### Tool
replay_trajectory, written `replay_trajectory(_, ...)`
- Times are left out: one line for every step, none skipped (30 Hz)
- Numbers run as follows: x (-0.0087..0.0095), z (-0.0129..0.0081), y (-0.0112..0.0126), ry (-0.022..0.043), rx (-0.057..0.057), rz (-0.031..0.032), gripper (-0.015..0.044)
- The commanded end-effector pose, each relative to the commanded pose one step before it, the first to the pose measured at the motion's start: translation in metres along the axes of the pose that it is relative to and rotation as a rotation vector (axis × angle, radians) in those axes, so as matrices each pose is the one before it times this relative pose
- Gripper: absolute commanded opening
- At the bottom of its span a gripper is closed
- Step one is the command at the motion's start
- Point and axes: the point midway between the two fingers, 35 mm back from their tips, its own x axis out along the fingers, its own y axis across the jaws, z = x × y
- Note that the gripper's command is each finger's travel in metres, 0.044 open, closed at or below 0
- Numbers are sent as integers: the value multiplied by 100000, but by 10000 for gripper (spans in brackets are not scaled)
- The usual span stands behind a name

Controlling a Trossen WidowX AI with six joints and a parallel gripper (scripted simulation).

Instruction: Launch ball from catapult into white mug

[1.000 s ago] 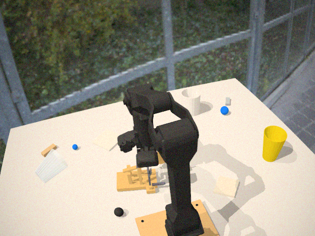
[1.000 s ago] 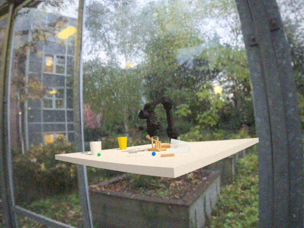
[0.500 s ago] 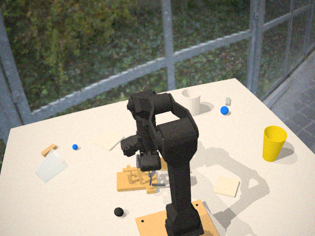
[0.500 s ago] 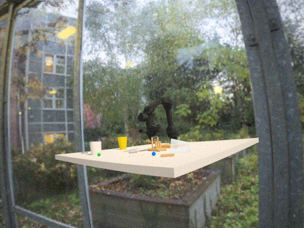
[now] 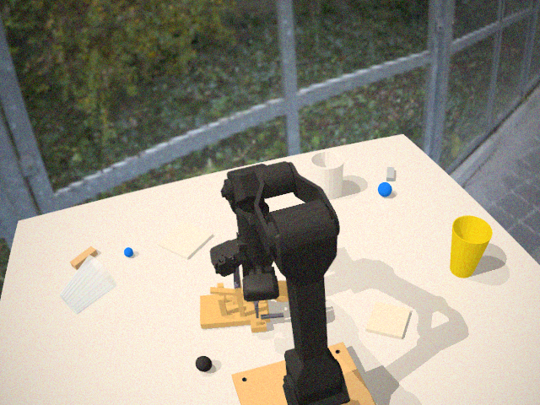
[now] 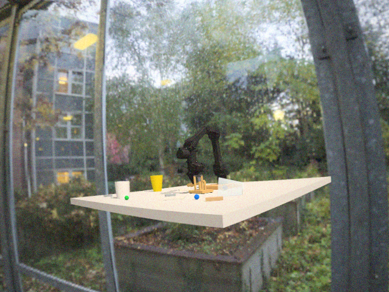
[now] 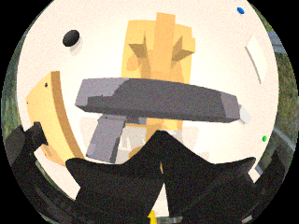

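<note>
The cream bench [image 5: 131, 357] carries the black arm [image 5: 305, 261], rooted at the near edge. Its gripper [image 5: 257, 305], fingers pressed together on nothing, hangs low over the wooden catapult [image 5: 226, 311] near the bench's middle. The white mug [image 5: 329, 174] stands by the far edge, the yellow cup [image 5: 468, 245] by the right edge. A black ball [image 5: 202, 363] lies near the near edge, a green ball [image 6: 126, 197] beside the mug.
</note>
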Motion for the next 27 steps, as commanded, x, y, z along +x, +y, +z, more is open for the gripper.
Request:
replay_trajectory(1161, -404, 232, 1374, 125, 1170, 0)
replay_trajectory(-1018, 385, -229, -1404, -120, -1211, 0)
replay_trajectory(0, 0, 0, 0, 0, 0, 0)
replay_trajectory(0, 0, 0, 0, 0, 0, 0)
replay_trajectory(0, 0, 0, 0, 0, 0, 0)
replay_trajectory(0, 0, 0, 0, 0, 0, 0)
replay_trajectory(0, 0, 0, 0, 0, 0, 0)
replay_trajectory(0, 0, 0, 0, 0, 0, 0)
replay_trajectory(0, 0, 0, 0, 0, 0, 0)
replay_trajectory(0, 0, 0, 0, 0, 0, 0)
replay_trajectory(-229, -191, 5, 99, -4, 58, 26)
replay_trajectory(-688, -574, 33, 293, -12, 181, 53)
replay_trajectory(-1147, -957, 122, 473, -21, 327, 79)
replay_trajectory(-1144, -955, 206, 452, -22, 357, 105)
replay_trajectory(-684, -570, 165, 260, -14, 228, 131)
replay_trajectory(-227, -189, 62, 85, -5, 78, 157)
replay_trajectory(0, 0, 0, 0, 0, 0, 184)
replay_trajectory(1857, 1136, 63, -598, 327, 1629, 210)
replay_trajectory(0, 0, 0, 0, 0, 0, 236)
replay_trajectory(0, 0, 0, 0, 0, 0, 263)
replay_trajectory(0, 0, 0, 0, 0, 0, 289)
replay_trajectory(-199, 4, -44, 0, 1, -30, 315)
replay_trajectory(-600, 11, -123, -1, 3, -89, 341)
replay_trajectory(-1005, 14, -173, -1, 6, -145, 368)
replay_trajectory(-1267, 9, -162, 0, 7, -176, 394)
replay_trajectory(-1277, -1, -101, 1, 7, -171, 420)
replay_trajectory(-1281, -10, -39, 2, 7, -166, 440)
